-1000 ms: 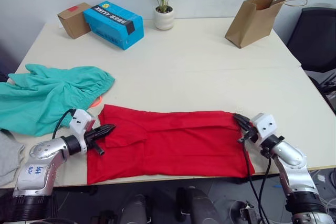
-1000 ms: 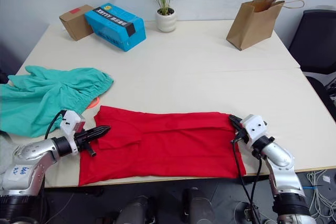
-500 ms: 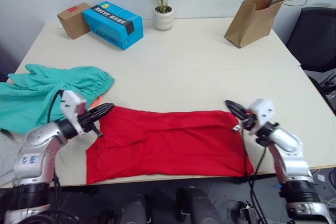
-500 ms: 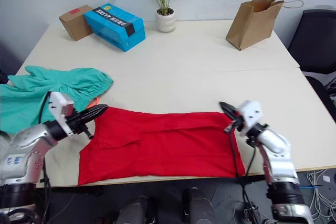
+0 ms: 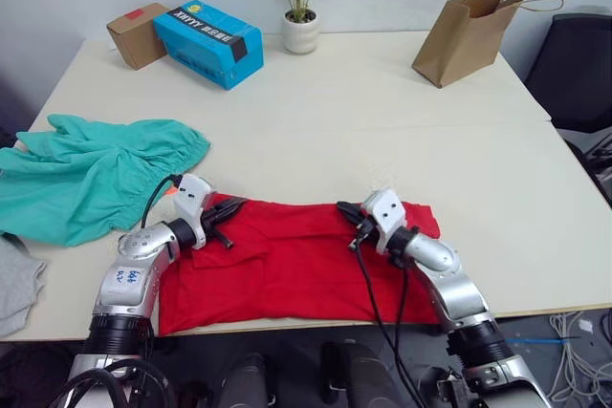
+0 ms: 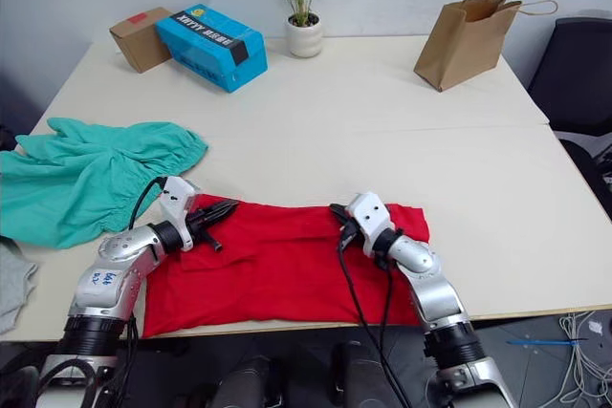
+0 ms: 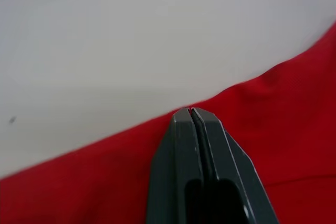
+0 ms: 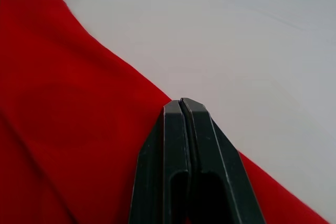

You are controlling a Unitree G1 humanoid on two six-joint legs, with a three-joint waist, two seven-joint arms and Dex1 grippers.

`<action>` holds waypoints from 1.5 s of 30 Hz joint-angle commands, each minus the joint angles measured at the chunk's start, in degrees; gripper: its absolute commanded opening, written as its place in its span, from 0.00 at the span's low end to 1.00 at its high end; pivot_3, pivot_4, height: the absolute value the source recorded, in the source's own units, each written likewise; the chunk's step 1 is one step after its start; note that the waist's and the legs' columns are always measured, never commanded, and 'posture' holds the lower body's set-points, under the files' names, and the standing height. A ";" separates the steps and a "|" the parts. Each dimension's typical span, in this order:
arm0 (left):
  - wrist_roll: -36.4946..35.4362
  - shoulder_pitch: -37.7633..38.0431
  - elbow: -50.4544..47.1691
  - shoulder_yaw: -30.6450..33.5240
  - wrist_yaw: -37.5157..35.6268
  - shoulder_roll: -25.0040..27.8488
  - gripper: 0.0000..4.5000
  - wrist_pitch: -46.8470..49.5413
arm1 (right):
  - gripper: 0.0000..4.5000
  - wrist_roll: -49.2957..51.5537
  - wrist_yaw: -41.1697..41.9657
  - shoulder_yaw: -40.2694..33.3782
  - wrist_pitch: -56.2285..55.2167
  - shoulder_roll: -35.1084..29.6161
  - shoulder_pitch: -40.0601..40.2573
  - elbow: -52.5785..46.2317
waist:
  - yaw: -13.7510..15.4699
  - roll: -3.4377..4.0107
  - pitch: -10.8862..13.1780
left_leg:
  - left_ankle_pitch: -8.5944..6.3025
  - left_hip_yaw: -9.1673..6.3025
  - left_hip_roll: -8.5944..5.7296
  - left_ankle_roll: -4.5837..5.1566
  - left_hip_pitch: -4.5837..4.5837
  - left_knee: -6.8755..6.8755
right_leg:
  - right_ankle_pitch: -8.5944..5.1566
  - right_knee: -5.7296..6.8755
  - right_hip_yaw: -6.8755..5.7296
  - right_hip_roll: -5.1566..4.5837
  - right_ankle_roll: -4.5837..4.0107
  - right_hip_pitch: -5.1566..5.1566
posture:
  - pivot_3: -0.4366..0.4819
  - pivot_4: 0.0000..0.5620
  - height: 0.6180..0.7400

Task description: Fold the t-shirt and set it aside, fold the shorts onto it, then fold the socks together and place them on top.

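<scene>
While both tools, left tool (image 5: 229,210) and right tool (image 5: 347,210), are shut and sliding over the t-shirt (image 5: 306,260) at lower centre of frame on the surface (image 5: 363,112), keep far edge taut & hems aligned, w/ shorts (image 5: 91,174) left.

Along the table's (image 5: 382,131) far side: cardboard box (image 5: 136,34), blue box (image 5: 208,43), potted plant (image 5: 298,2), paper bag (image 5: 467,35).

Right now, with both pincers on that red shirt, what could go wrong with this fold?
1. The right pincer and left pincer are shut at the t-shirt's far edge; whether either grips cloth is unclear, so a corner might slip.
2. The t-shirt's near hem lies at the table's front edge and could slide off.
3. The shorts lie close to the left pincer and might snag.
</scene>
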 commanded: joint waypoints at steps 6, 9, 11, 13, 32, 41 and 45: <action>0.31 -1.25 6.26 4.44 2.76 0.40 0.01 -2.59 | 0.00 4.73 3.37 -13.36 -16.00 -7.99 -0.69 16.86 | -0.14 -0.02 -0.01 | 0.01 0.00 -0.01 -0.01 0.08 -0.03 | 0.00 0.02 -0.02 0.02 0.00 0.05 | 0.48 0.27 1.00; -3.68 -3.63 7.94 8.10 0.93 -0.98 0.01 -7.20 | 0.00 9.51 5.48 -20.00 -18.72 -11.02 -2.79 24.47 | -0.11 -0.01 0.00 | 0.03 0.01 0.00 -0.02 0.09 -0.01 | 0.00 0.02 -0.02 0.04 0.00 0.06 | 0.48 0.27 1.00; -6.48 -4.80 4.38 8.67 -1.75 -0.59 0.01 -6.48 | 0.00 11.96 8.89 -21.70 -19.20 -12.41 -3.84 25.57 | -0.06 -0.02 0.00 | 0.07 0.01 0.00 0.01 0.02 0.01 | 0.00 0.02 -0.03 0.04 0.00 0.03 | 0.48 0.27 1.00; -8.77 -4.60 -1.74 7.91 -4.43 1.24 0.01 -2.69 | 0.00 14.67 12.91 -22.07 -17.70 -13.23 -4.08 22.57 | -0.23 -0.03 0.02 | 0.06 0.01 0.00 0.01 0.00 -0.02 | 0.00 0.00 -0.03 0.04 0.00 0.01 | 0.48 0.27 1.00; -4.38 16.06 -15.60 1.55 -8.97 5.51 0.01 -2.69 | 0.00 8.32 8.29 -10.43 -5.24 -7.41 11.79 -3.53 | 0.15 0.08 0.00 | -0.20 -0.06 0.10 -0.30 -0.03 -0.13 | -0.05 -0.10 0.02 0.10 -0.11 -0.05 | 0.48 0.27 1.00; -4.63 16.12 -8.90 4.45 -12.77 7.15 0.01 -8.29 | 0.00 16.76 14.71 -20.94 -6.34 -12.42 12.66 3.52 | -0.01 0.13 0.00 | -0.37 -0.08 0.12 0.04 0.01 -0.14 | -0.05 -0.23 -0.05 0.13 -0.11 0.03 | 0.48 0.27 1.00; -11.45 15.84 -14.59 7.44 -18.63 8.43 0.14 -8.64 | 0.08 24.86 22.66 -22.93 4.72 -18.24 10.23 0.86 | -0.13 0.20 0.06 | -0.36 -0.07 0.15 0.08 -0.02 -0.13 | -0.05 -0.22 -0.06 0.15 -0.12 0.00 | 0.48 0.27 1.00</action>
